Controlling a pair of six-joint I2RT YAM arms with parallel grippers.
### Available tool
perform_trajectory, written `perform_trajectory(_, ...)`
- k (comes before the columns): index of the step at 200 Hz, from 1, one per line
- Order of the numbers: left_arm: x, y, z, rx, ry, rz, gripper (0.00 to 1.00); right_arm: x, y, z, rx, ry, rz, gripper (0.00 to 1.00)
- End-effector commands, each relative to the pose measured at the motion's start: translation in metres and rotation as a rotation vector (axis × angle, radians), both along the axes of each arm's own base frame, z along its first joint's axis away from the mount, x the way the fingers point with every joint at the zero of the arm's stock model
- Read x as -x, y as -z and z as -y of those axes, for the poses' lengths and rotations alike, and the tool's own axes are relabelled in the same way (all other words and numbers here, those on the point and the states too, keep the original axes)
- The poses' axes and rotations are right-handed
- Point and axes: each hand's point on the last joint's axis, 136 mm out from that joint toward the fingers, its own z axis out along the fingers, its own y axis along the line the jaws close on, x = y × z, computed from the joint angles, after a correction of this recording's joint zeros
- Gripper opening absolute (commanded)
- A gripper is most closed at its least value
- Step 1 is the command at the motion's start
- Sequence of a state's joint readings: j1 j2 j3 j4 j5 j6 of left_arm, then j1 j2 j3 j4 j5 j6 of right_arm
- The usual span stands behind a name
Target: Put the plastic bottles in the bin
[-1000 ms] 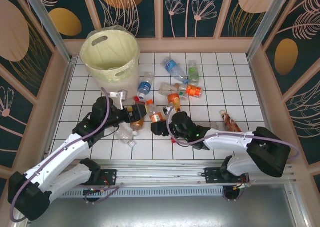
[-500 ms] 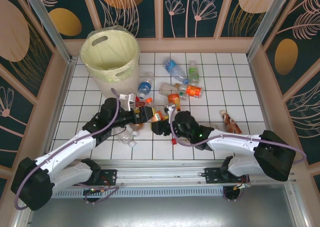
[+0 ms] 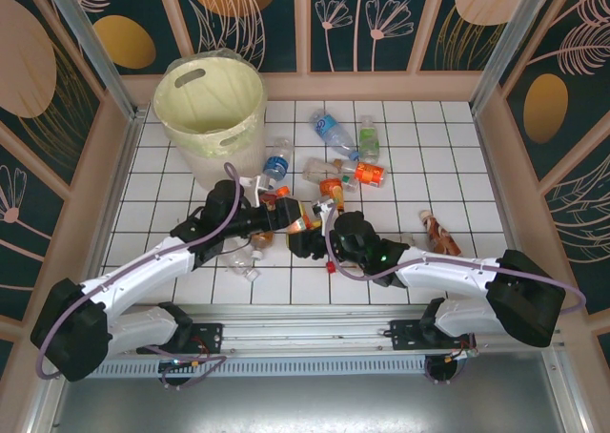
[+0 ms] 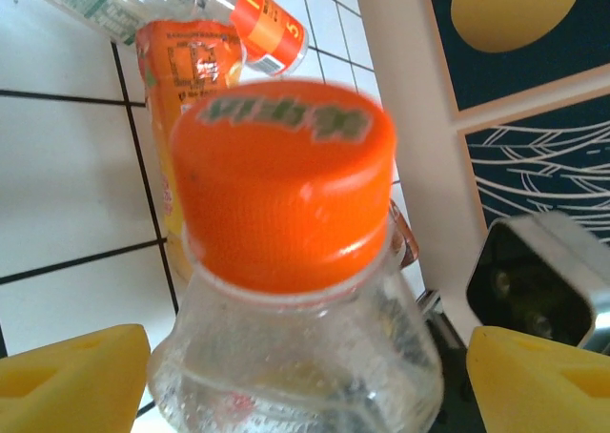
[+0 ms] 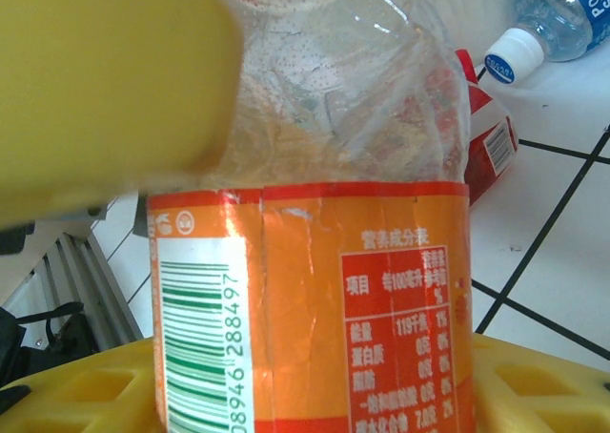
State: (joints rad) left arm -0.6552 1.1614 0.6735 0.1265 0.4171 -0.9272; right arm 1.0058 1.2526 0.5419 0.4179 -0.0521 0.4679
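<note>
Your left gripper [image 4: 305,376] has swung right, open around the orange-capped clear plastic bottle [image 4: 286,195] your right gripper [image 5: 229,252] clenches; handover looming.

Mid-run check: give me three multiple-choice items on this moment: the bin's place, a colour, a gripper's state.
1. In the top view, the large round cream plastic bin stands at:
A. the far left corner
B. the far right corner
C. the near edge, between the arms

2. The cap of the clear plastic bottle between the left gripper's fingers is:
A. blue
B. orange
C. white

3. The right gripper is:
A. open over bare tile
B. inside the bin
C. shut on an orange-labelled plastic bottle

Answers:
1 A: it stands top left in that view.
2 B: the left wrist view shows it close.
3 C: its yellow pads press the bottle.
</note>
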Motion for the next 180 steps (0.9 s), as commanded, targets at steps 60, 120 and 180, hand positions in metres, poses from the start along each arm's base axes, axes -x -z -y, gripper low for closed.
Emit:
perform_trajectory(60, -0.015, -0.012, 0.010, -0.001, -0.043, -0.032, 0.77, -0.001, -0.007, 0.008, 0.021, 0.030, 0.058, 0.60)
perform_trajectory(120, -0.019, -0.005, 0.015, -0.040, -0.049, -0.056, 0.76, -0.003, -0.005, 0.008, 0.047, 0.053, 0.068, 0.60)
perform_trajectory(180, -0.019, -0.009, 0.014, -0.039, -0.058, -0.040, 0.60, -0.003, -0.005, 0.007, 0.056, 0.052, 0.075, 0.60)
